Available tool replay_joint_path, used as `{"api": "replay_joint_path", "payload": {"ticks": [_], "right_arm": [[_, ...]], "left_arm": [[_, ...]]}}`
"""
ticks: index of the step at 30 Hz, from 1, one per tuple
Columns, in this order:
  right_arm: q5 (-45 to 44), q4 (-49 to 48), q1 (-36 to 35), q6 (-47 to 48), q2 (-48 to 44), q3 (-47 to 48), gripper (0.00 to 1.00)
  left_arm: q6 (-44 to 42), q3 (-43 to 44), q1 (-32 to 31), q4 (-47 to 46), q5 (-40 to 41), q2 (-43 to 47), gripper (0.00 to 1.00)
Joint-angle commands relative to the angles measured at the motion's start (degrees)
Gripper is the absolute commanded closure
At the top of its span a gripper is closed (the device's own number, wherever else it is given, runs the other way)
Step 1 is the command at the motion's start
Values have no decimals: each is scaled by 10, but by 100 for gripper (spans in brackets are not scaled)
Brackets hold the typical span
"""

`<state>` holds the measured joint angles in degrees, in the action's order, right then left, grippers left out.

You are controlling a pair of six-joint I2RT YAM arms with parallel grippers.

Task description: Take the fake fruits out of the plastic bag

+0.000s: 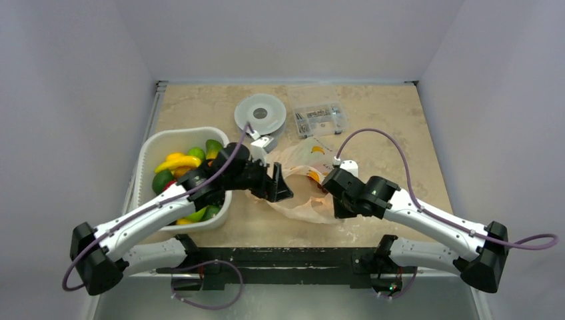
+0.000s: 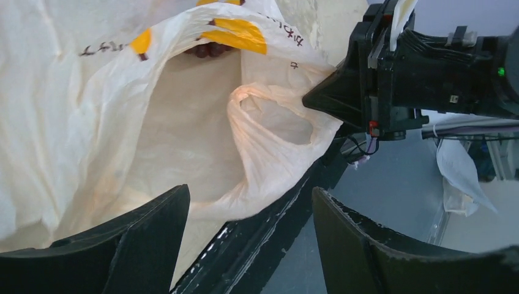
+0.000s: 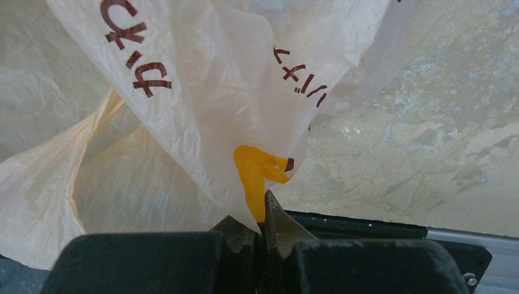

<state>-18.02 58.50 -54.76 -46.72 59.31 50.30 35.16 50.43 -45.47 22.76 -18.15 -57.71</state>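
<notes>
bottom of the left wrist view: left gripper, jaws apart and empty, faces the mouth of the thin, crinkly pale-peach plastic bag. right gripper is clamped on its rim. farthest in, top centre, what looks like 1 dark red fake fruit, straight ahead.

plastic bag crumpled, centre, fake fruits left

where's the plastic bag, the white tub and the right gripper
plastic bag (image 1: pixel 306 207), top view, on its pale lower fold
white tub (image 1: pixel 174 133), top view, on its far rim
right gripper (image 3: pixel 262 214), right wrist view, where its shut fingertips pinch the plastic bag
</notes>
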Motion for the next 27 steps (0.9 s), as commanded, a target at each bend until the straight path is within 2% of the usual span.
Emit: {"api": "replay_joint_path", "payload": {"ticks": [1,5,9,13,16,18,20,27], "right_arm": [[7,15,-2,-13,-9,17,100],[31,-42,-3,-20,-28,-7,100],[33,-79,-3,-38,-52,-25,100],[28,-88,-3,-52,-75,-47,100],[13,-71,-3,-58,-74,-49,100],[10,-68,-3,-55,-74,-47,100],[10,-71,-2,-54,-80,-46,100],[12,-74,-3,-54,-94,-48,100]], "left_arm": [[15,44,-70,-95,45,-88,30],[25,86,-113,-110,87,-172,46],[37,107,-144,-129,140,-245,54],[70,107,-146,-162,158,-290,60],[101,105,-146,-165,208,-311,70],[108,109,-146,-169,228,-330,74],[120,114,-146,-173,241,-348,74],[137,151,-142,-193,248,-415,57]]}}
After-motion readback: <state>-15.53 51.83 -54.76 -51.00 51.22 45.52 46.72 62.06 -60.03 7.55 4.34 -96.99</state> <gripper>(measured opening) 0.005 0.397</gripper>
